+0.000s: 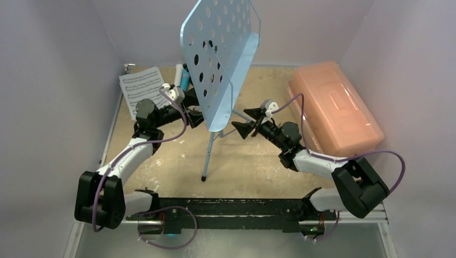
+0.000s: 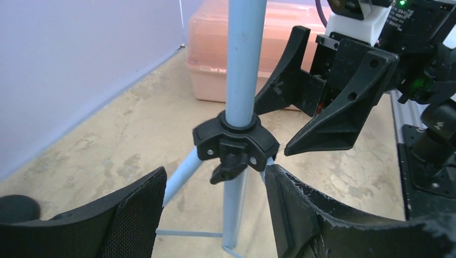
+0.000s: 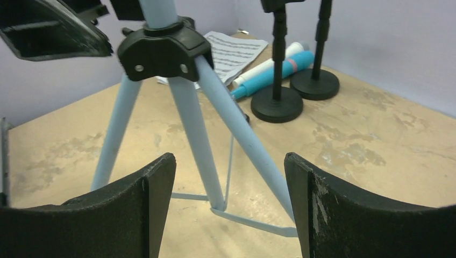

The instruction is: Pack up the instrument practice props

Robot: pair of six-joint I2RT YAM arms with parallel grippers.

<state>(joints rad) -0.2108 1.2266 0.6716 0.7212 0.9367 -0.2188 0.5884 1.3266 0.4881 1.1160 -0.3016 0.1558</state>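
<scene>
Flanking the music stand (image 2: 242,54) at its leg collar, left gripper (image 2: 214,173) and right gripper (image 3: 228,158) gape wide, empty; probably readying to fold it.

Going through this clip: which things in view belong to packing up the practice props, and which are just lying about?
Belong to the job:
- light-blue music stand
- sheet-music pages
- white toy microphone
- blue toy microphone
- two black round-based mic holders

Just lying about:
- pink translucent box

Light-blue music rack (image 1: 228,80); perhaps pink box (image 1: 336,107)
</scene>
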